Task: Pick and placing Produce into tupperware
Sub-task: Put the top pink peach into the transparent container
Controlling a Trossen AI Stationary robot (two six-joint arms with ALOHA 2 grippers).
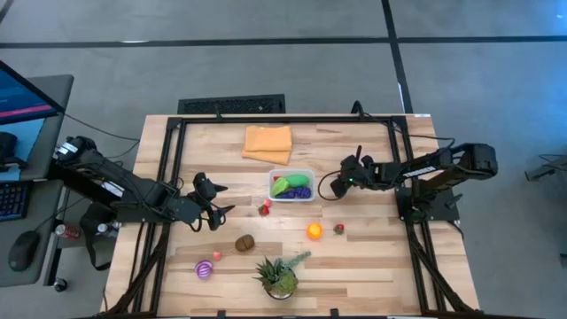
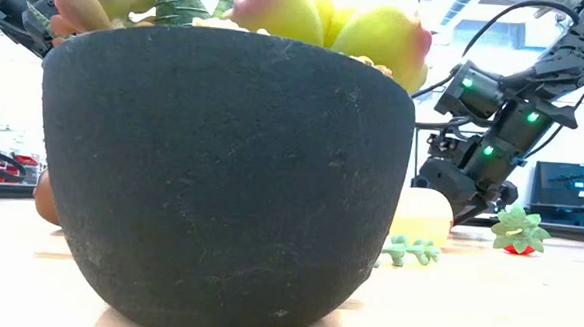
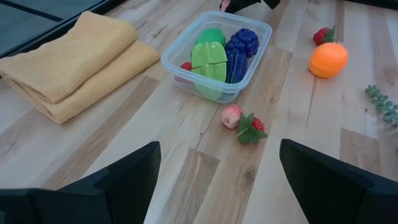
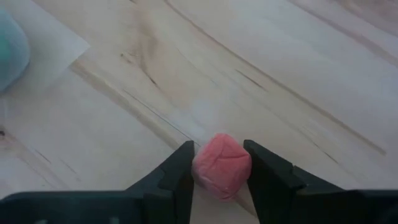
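Observation:
The clear tupperware (image 1: 291,185) stands mid-table with green and purple produce in it. My right gripper (image 4: 219,171) is on the table just right of the tub, shut on a small pink-red produce piece (image 4: 221,167). My left gripper (image 1: 221,203) hovers open to the left of the tub with nothing between its fingers. Loose on the wood lie a strawberry pair (image 3: 244,121), an orange fruit (image 1: 314,231), a red strawberry (image 1: 338,229), a brown piece (image 1: 244,242) and a striped pink-purple piece (image 1: 205,269). My right gripper pinches the pink-red piece by its two opposite sides (image 4: 198,167) between the two fingers. The fingers slant down from the table's right side. Whether the piece rests on the wood or is lifted clear, I cannot tell.
A folded orange cloth (image 1: 267,143) lies behind the tub near the far edge. A spiky green potted plant (image 1: 279,275) stands at the near edge, and its dark pot (image 2: 221,180) fills most of the low view. A black frame (image 1: 173,151) borders the table.

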